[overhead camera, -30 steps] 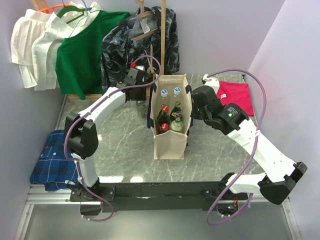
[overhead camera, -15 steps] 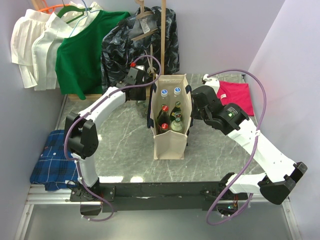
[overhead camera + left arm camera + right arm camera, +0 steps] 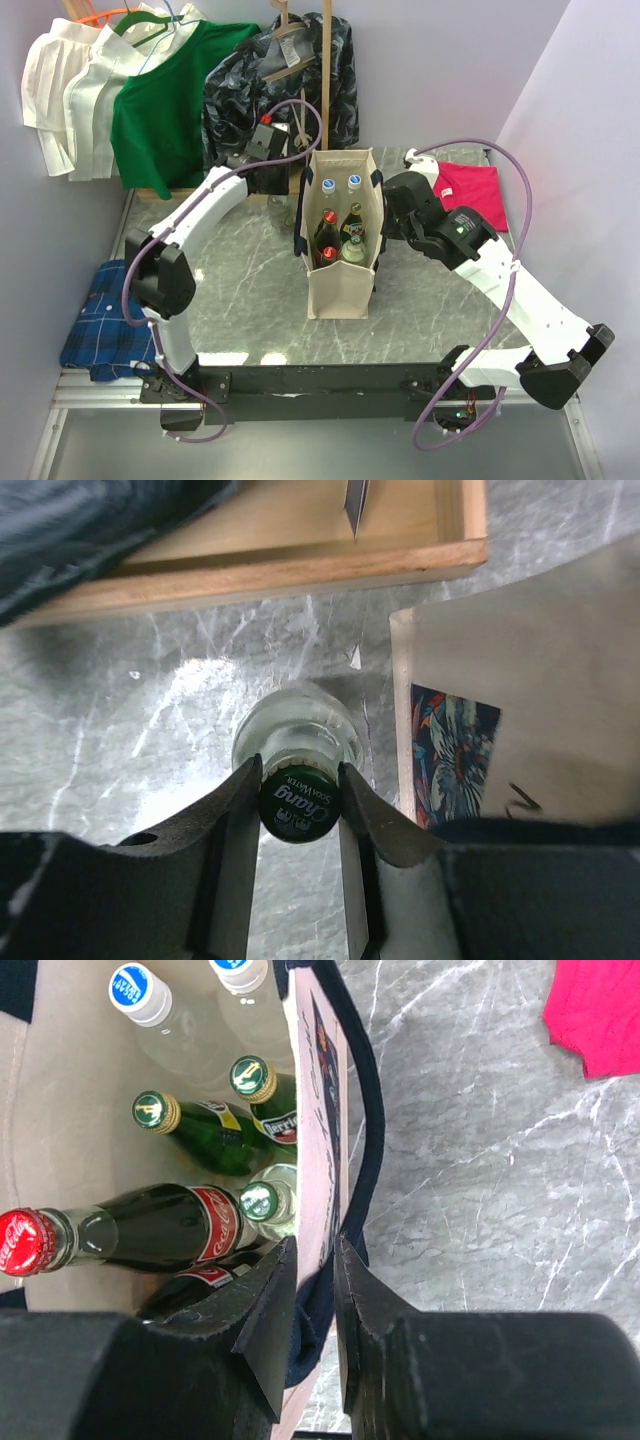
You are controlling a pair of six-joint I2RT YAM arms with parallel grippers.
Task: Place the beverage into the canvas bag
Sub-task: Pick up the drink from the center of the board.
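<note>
The beverage bottle (image 3: pixel 296 725), clear glass with a green cap (image 3: pixel 298 802), is held upright: long axis vertical, cap pointing up at the left wrist camera, base down toward the marble surface (image 3: pixel 130 710). Whether the base touches the surface cannot be told. The cap is pinched between the left fingers (image 3: pixel 250 780), one on each side, clenched on it. The bottle is outside the canvas bag (image 3: pixel 560 680), just beside the wall with the floral label. A wooden frame (image 3: pixel 300 560) is seen beyond the bottle, with a dark garment (image 3: pixel 90 520) draped over its corner.

In the top view the canvas bag (image 3: pixel 338 290) is seen upright in the middle of the surface (image 3: pixel 250 290), long axis vertical, mouth facing up, navy handles hanging at the sides. The right fingers are part open at the bag's right wall (image 3: pixel 318 1130) near the rim, not clamped on cloth or navy handle (image 3: pixel 372 1110). Inside the bag, bottles are packed caps up: two white-and-blue caps (image 3: pixel 135 990), green bottles (image 3: pixel 215 1135), and red-capped cola bottles (image 3: pixel 130 1230). A pink cloth (image 3: pixel 470 190) lies on the surface to the right of the bag.
</note>
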